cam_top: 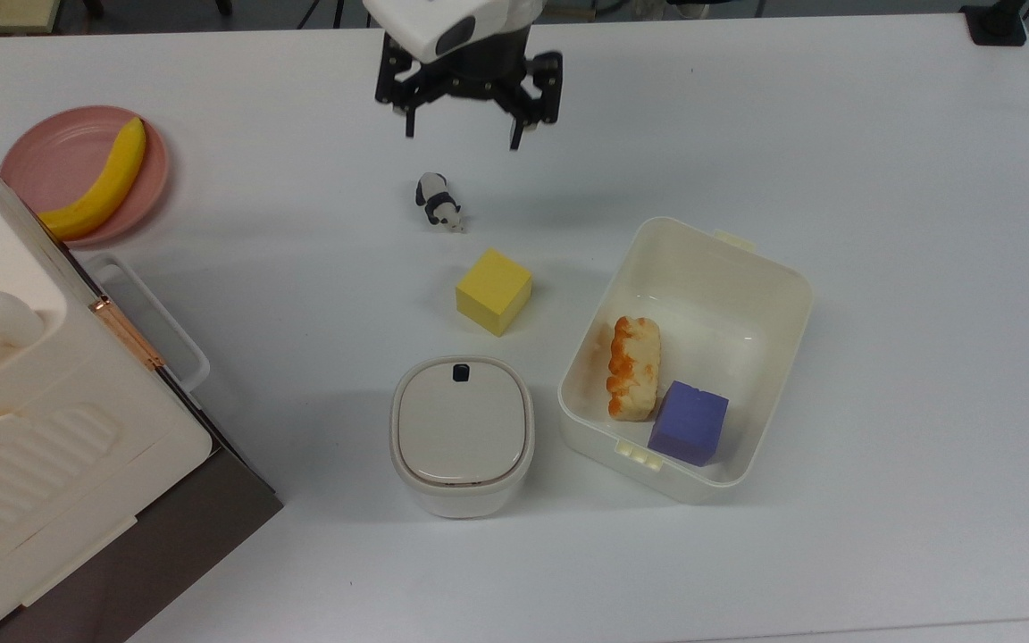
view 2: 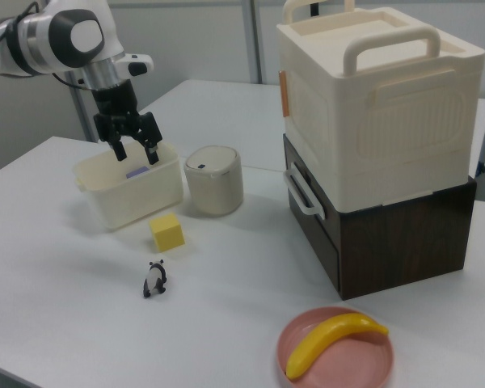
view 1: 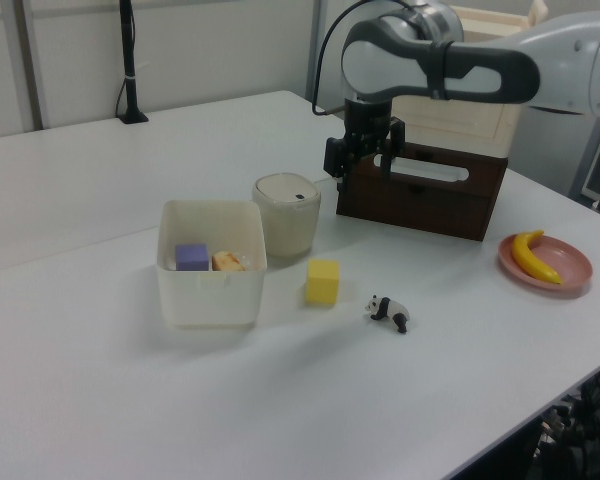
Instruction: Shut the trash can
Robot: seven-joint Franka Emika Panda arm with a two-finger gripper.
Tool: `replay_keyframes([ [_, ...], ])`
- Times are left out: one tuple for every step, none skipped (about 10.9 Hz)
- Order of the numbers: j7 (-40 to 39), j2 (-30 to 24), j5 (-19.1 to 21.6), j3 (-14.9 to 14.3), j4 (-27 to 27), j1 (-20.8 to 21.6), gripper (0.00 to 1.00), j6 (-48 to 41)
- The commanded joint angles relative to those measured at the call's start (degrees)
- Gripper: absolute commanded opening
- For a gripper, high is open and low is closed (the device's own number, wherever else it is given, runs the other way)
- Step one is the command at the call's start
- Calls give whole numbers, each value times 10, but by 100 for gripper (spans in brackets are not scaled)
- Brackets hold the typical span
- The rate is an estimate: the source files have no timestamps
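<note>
- The small white rounded-square plastic trash can (cam_top: 462, 438) is seen standing on the white counter (cam_top: 881, 179), its beige hinged lid (cam_top: 461, 420) lying flat and flush all round the rim, black button (cam_top: 459, 372) at the lid's 12 o'clock edge in the top view.
- Closing is judged done; what is left is judged to be a clean retreat. It is best done straight up and away, with no sideways sweep low over the counter.
- If a check press is wanted, it should be put on the lid's middle or 6 o'clock side, not on the button, which is judged likely to release the lid.
- The black two-finger claw (cam_top: 462, 134) is seen spread wide, fingers (cam_top: 516, 132) well apart, nothing held and nothing touched.
- In the top view the claw hangs at 12 o'clock from the trash can, well apart from it, above bare counter.
- A small black-and-white panda figure (cam_top: 437, 202) and a yellow foam cube (cam_top: 494, 291) lie between claw and trash can; a low pass could knock either.
- The cream rectangular plastic tub (cam_top: 747, 268) sits just beside the trash can at its 3 o'clock, not in the retreat path.
</note>
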Motion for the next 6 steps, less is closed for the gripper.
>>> replay_keyframes([
  [-58, -33, 37, -6, -27, -11, 100, -18],
  [-64, -33, 45, -8, -27, -13, 100, -18],
  [-65, -33, 49, -9, -28, -13, 100, -18],
  [-70, -31, 57, -9, -28, -13, 100, -18],
  [-74, -30, 76, -10, -29, -13, 100, -18],
  [-74, -29, 82, -10, -29, -13, 100, -13],
])
